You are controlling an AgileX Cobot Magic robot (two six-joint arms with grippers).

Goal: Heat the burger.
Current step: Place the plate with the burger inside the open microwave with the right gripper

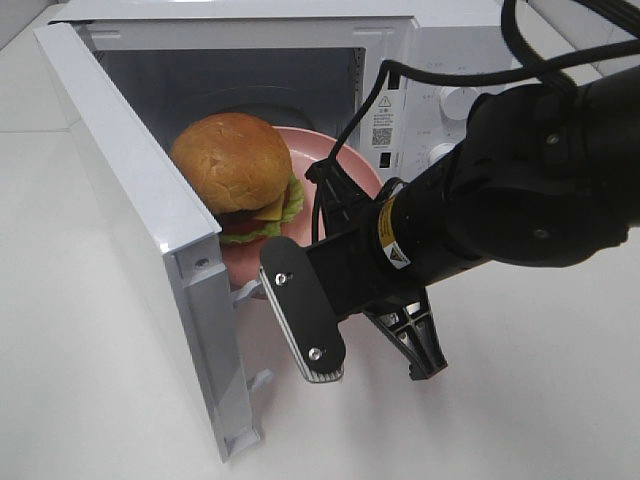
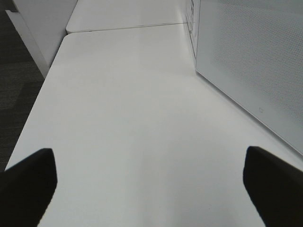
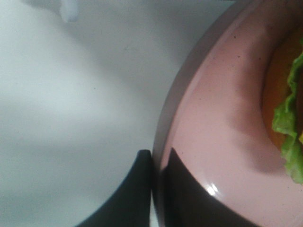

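The burger (image 1: 232, 160), with a golden bun, lettuce and cheese, lies on a pink plate (image 1: 335, 160) at the mouth of the open microwave (image 1: 300, 40), partly inside the cavity. My right gripper (image 1: 262, 290) reaches in from the right and is shut on the plate's near rim. The right wrist view shows that gripper (image 3: 158, 189) pinching the plate (image 3: 227, 118) at its edge, with the burger's lettuce (image 3: 289, 127) at the side. My left gripper (image 2: 151, 189) hangs open over bare white table, nothing between its fingers. It is out of the high view.
The microwave's door (image 1: 130, 200) stands swung open toward the front left, close beside the plate. A dotted white panel of the microwave (image 2: 251, 61) lies to one side of my left gripper. The white table (image 1: 520, 400) spreads all around.
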